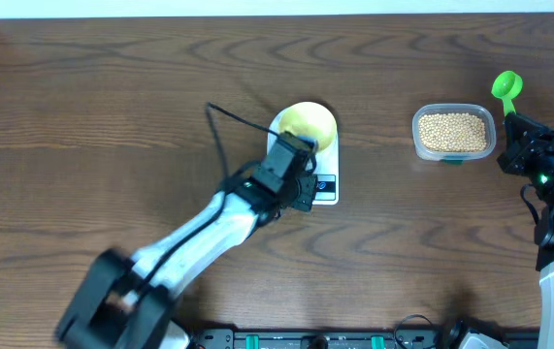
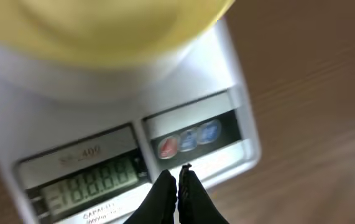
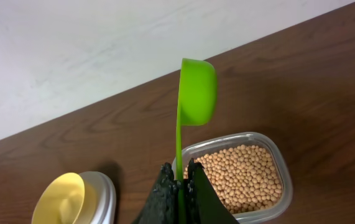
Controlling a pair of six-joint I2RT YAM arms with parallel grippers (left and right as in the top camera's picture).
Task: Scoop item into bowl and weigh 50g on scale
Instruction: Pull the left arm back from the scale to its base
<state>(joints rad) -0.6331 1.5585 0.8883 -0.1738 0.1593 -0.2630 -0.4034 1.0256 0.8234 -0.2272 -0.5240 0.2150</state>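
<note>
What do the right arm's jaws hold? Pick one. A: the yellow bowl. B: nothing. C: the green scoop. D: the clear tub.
C: the right wrist view shows the jaws shut on the thin handle of the green scoop.
</note>
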